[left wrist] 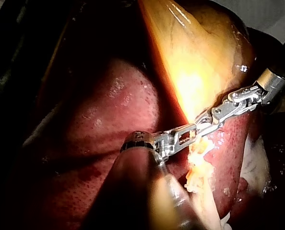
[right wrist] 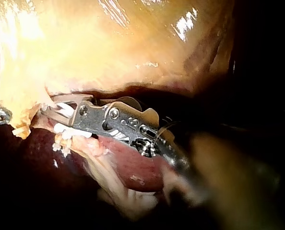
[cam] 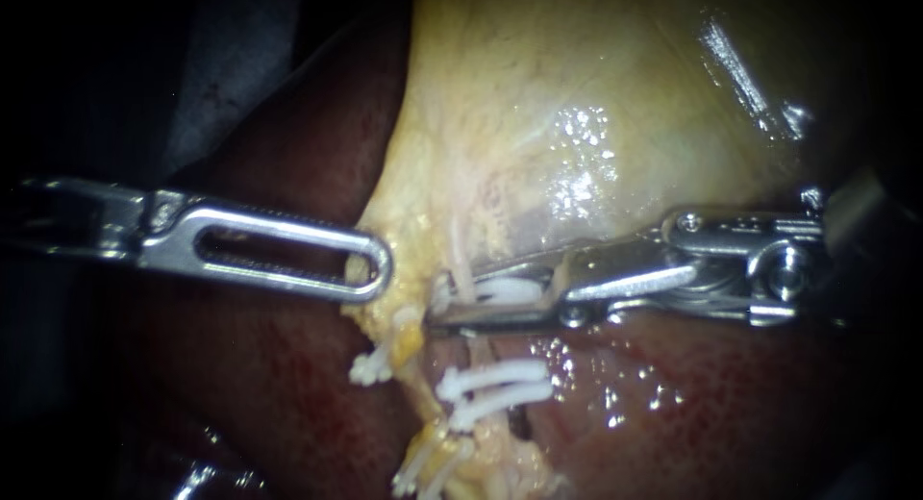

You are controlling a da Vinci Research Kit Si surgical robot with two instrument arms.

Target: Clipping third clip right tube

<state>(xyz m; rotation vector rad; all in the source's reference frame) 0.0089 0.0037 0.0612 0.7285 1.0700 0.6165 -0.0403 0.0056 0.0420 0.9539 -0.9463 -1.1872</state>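
The left instrument [cam: 370, 267] has its jaws clamped on the gallbladder [cam: 577, 125] edge, probably to stretch the right tube [cam: 462, 264]. The right instrument [cam: 461, 301] grips a clip [cam: 505, 290] in its jaws around this tube, above two lower clips [cam: 495, 385].

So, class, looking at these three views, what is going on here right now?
The left instrument, with long slotted silver jaws, is shut on the lower edge of the pale yellow gallbladder, holding it over the dark red liver. The right instrument has silver jaws holding a white plastic clip around the thin pale right tube, close to two white clips already on it. Whether this clip has locked is not visible.
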